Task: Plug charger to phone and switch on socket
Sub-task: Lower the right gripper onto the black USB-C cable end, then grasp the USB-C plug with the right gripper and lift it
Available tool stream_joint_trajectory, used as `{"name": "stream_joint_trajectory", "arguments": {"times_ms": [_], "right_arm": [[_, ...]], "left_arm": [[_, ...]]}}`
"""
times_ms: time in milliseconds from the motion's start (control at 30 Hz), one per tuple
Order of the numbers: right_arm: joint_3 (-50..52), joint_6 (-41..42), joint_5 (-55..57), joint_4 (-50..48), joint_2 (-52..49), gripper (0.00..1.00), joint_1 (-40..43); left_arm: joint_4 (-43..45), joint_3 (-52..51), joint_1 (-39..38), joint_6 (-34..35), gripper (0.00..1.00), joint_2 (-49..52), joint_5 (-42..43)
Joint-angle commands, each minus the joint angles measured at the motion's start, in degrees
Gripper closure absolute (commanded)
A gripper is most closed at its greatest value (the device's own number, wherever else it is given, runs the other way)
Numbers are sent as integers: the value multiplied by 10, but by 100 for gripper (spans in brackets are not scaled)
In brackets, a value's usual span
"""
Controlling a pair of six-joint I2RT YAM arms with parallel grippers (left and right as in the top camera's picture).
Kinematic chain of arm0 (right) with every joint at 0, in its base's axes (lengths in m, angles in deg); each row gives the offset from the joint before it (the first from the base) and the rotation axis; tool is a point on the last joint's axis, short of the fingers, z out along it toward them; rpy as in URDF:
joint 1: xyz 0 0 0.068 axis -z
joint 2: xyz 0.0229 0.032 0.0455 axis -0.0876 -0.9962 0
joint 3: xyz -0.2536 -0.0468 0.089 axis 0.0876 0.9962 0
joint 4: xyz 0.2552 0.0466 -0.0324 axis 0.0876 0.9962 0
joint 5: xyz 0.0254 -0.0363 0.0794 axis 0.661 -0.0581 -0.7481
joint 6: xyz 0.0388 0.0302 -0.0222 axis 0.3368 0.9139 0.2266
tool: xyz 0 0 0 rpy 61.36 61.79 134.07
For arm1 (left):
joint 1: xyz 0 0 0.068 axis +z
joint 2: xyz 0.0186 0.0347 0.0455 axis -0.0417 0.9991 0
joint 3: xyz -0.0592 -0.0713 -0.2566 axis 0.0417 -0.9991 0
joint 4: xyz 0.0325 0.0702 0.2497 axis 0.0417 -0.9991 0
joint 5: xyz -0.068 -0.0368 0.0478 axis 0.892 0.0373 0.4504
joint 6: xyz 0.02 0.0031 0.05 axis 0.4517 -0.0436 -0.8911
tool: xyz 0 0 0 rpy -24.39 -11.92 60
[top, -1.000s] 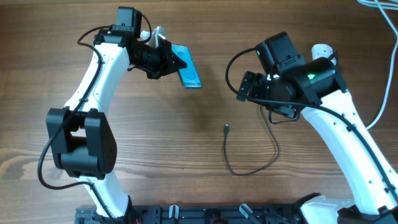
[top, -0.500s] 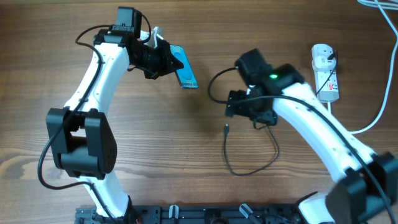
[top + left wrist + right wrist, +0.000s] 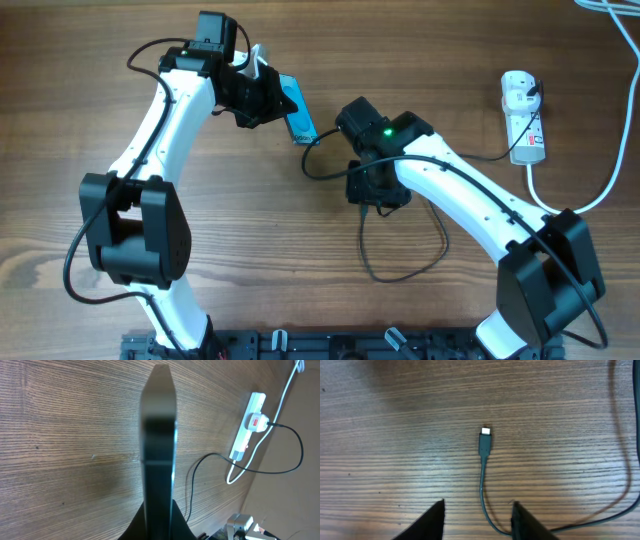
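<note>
My left gripper (image 3: 268,97) is shut on the phone (image 3: 298,112) and holds it off the table at the back, cyan screen showing. In the left wrist view the phone (image 3: 159,435) stands edge-on between the fingers (image 3: 150,522). The charger's thin black cable (image 3: 366,250) loops across the middle of the table. Its connector tip (image 3: 485,444) lies flat on the wood just ahead of my right gripper (image 3: 477,510). That gripper (image 3: 372,192) hovers over it, open, with the cable passing between the fingers untouched. The white socket (image 3: 521,118) lies at the far right with a black plug in it.
A thick white lead (image 3: 603,190) curves from the socket along the right edge. The socket (image 3: 248,427) with its red switch (image 3: 254,421) shows in the left wrist view. The right arm's own black cable (image 3: 312,168) loops near the phone.
The right arm swung left from beside the socket to above the connector tip, and its jaws narrowed. The left arm and phone barely shifted.
</note>
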Motion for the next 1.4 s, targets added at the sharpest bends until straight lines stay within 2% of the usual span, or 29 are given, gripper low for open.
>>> {"name": "stream_joint_trajectory", "arguments": {"times_ms": [0, 133, 433, 500, 733, 1367], "right_arm": [[38, 16, 6, -23, -7, 60, -2], [89, 16, 6, -78, -8, 61, -4], [90, 58, 53, -94, -21, 62, -41], [90, 71, 53, -102, -31, 67, -41], [90, 72, 64, -116, -64, 66, -52], [127, 70, 57, -164, -64, 68, -52]], "left_arm": [[4, 1, 1, -9, 96, -20, 5], [5, 1, 1, -9, 96, -20, 5], [6, 1, 1, -9, 96, -20, 5], [6, 1, 1, -9, 96, -20, 5], [6, 1, 1, -9, 96, -20, 5], [6, 1, 1, -9, 96, -20, 5]]}}
